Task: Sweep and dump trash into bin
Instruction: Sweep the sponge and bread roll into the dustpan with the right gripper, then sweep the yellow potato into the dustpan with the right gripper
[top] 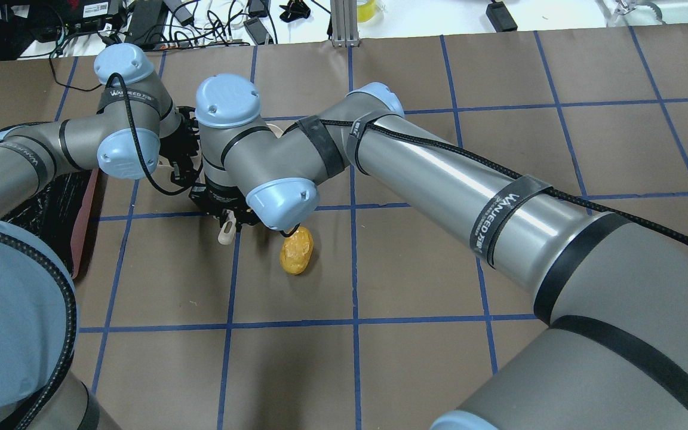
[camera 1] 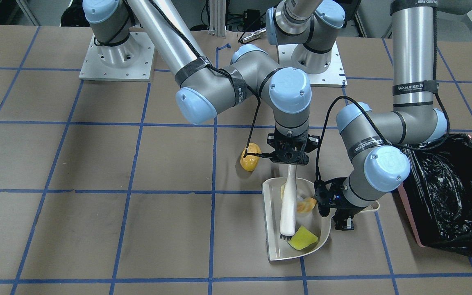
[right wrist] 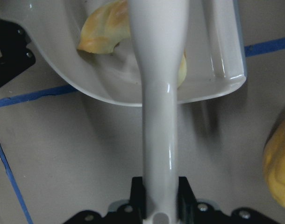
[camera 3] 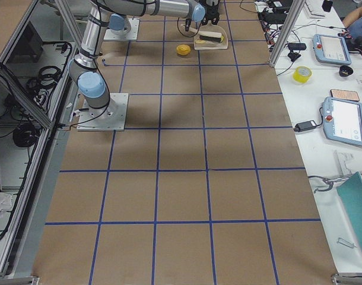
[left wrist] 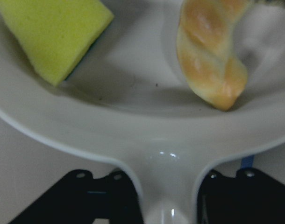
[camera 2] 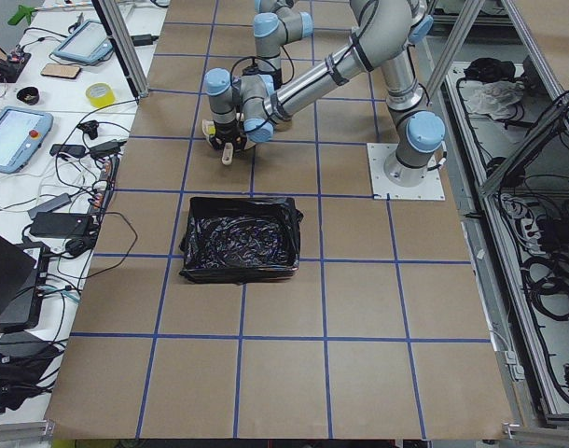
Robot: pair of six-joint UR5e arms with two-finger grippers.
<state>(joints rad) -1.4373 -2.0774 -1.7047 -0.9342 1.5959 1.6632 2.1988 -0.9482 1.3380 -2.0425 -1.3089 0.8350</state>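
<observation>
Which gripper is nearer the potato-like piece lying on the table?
Right. The right gripper, holding the brush, is just beside the potato-like piece; the left gripper holds the dustpan by its handle, farther off.

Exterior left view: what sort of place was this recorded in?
Probably a robotics lab workcell: two arms bolted to a paper-covered table gridded with blue tape, aluminium framing around it, and a side bench with teach pendants and cables.
</observation>
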